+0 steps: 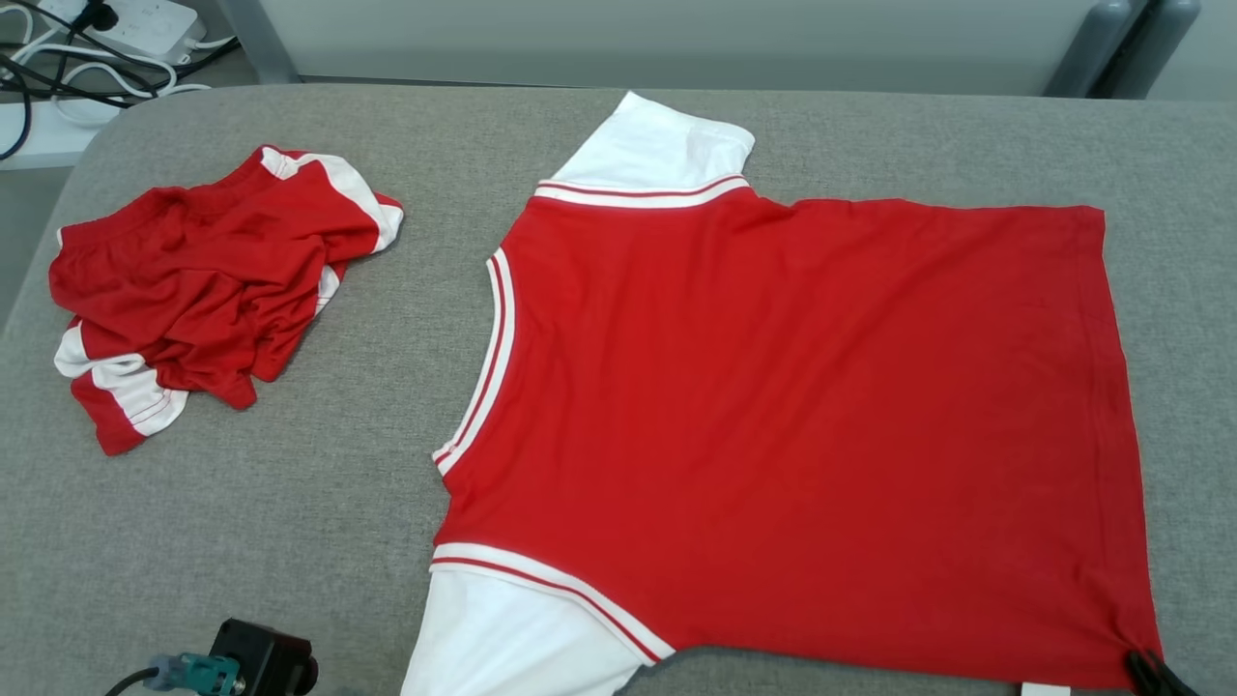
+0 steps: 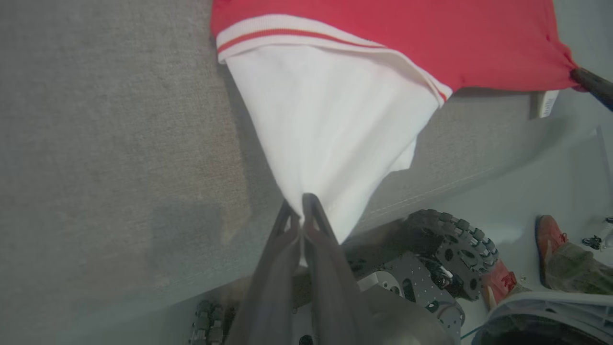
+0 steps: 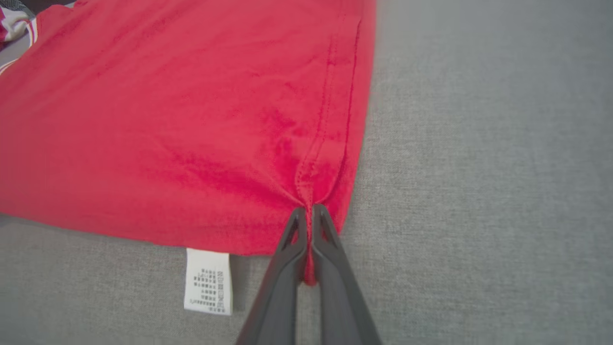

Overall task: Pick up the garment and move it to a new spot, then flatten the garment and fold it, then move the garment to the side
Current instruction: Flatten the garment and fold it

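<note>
The garment (image 1: 792, 416) is a red shirt with white sleeves, spread flat on the grey table (image 1: 319, 503), collar to the left and hem to the right. My left gripper (image 2: 302, 203) is shut on the tip of the near white sleeve (image 2: 330, 124), which is pulled taut toward the table's front edge. My right gripper (image 3: 309, 213) is shut on the near hem corner (image 3: 311, 177) of the red cloth; its dark fingertips (image 1: 1155, 670) show at the lower right of the head view. A white care label (image 3: 208, 280) sticks out from under the near side edge.
A second red and white garment (image 1: 208, 290) lies crumpled at the table's left. A dark camera block with a teal plug (image 1: 256, 657) sits low left. Cables and a power strip (image 1: 126, 29) lie past the far left corner. The robot's wheeled base (image 2: 445, 249) and a person's red shoe (image 2: 548, 239) show on the floor.
</note>
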